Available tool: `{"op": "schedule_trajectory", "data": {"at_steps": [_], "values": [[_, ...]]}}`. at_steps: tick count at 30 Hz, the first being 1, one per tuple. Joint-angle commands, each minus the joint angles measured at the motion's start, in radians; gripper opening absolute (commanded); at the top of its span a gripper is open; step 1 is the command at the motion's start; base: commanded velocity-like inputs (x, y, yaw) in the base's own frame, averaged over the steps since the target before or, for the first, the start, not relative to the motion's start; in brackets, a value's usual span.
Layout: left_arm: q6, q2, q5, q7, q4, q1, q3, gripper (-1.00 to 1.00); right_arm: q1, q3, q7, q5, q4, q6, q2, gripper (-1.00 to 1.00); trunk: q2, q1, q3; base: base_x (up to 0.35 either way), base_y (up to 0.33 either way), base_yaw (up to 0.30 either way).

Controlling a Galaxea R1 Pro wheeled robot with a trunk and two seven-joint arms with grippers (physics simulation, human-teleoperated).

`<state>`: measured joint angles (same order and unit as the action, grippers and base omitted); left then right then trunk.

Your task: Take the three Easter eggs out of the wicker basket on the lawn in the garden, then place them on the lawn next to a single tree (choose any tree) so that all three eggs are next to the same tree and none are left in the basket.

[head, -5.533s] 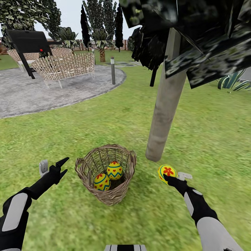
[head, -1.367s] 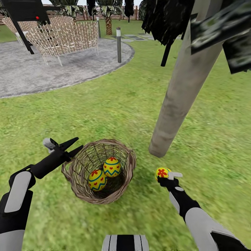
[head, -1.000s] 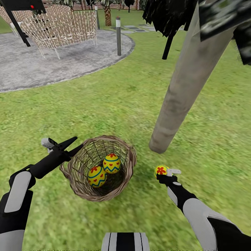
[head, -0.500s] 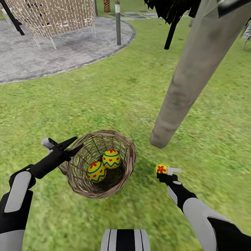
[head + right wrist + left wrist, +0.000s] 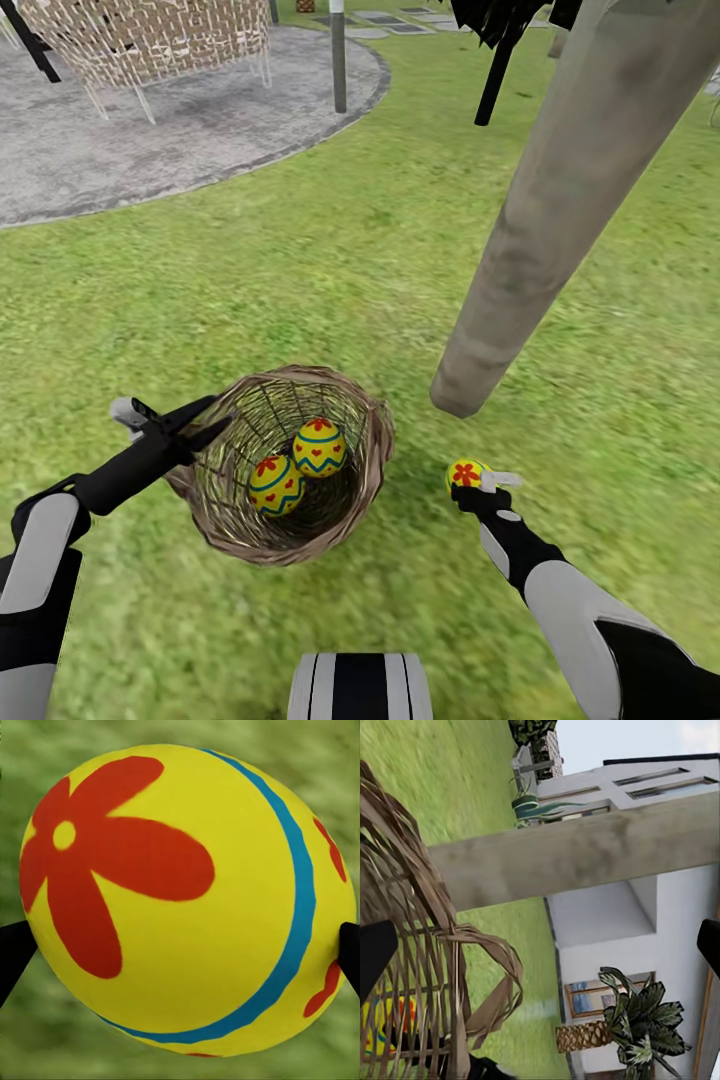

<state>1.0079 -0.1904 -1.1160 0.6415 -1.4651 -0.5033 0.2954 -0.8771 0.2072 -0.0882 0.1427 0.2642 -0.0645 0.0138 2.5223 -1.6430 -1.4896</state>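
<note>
In the head view, the basket (image 5: 290,465) stands on the lawn (image 5: 330,260) at lower centre, with two eggs inside it: one with hearts and a zigzag band (image 5: 320,446) and, touching it on the lower left, another (image 5: 276,484). The left gripper (image 5: 200,420) sits at the basket's left rim, its dark fingers spread apart and holding nothing. At lower right, the right gripper (image 5: 470,482) pinches a third egg (image 5: 466,474), marked with a red flower, low over the grass. The trunk (image 5: 560,200) slants up from the grass to the upper right; its base lies just above and left of that egg. A grey gravel patio (image 5: 150,130) and a post (image 5: 338,55) fill the upper left. In the left wrist view, the woven wall of the basket (image 5: 427,975) fills the lower left, the trunk (image 5: 585,855) crosses the middle, and a white house (image 5: 660,915) and a palm (image 5: 641,1020) lie beyond. In the right wrist view, the flowered egg (image 5: 187,900) fills the frame, clamped between the dark fingertips (image 5: 15,949) at either edge, over blurred grass (image 5: 180,731).
</note>
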Motion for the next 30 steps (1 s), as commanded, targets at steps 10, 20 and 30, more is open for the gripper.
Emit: {"op": "schedule_trajectory", "data": {"at_steps": [10,20,30], "values": [[0.003,-0.081,0.001,0.128,-0.001,0.0,0.005,1.0,0.0,0.0,-0.007,0.0,-0.006,0.011,-0.001,-1.0,0.0,0.0,0.0,0.0,0.0,0.0],[0.004,-0.103,0.001,0.216,-0.001,0.006,0.01,1.0,0.0,0.001,-0.008,-0.007,-0.014,0.08,-0.002,-1.0,0.0,0.0,0.0,0.0,0.0,0.0],[0.004,-0.104,0.001,0.237,0.0,0.006,0.021,1.0,0.0,0.002,-0.008,-0.01,-0.013,0.08,-0.002,-1.0,0.0,0.0,0.0,0.0,0.0,0.0]]}}
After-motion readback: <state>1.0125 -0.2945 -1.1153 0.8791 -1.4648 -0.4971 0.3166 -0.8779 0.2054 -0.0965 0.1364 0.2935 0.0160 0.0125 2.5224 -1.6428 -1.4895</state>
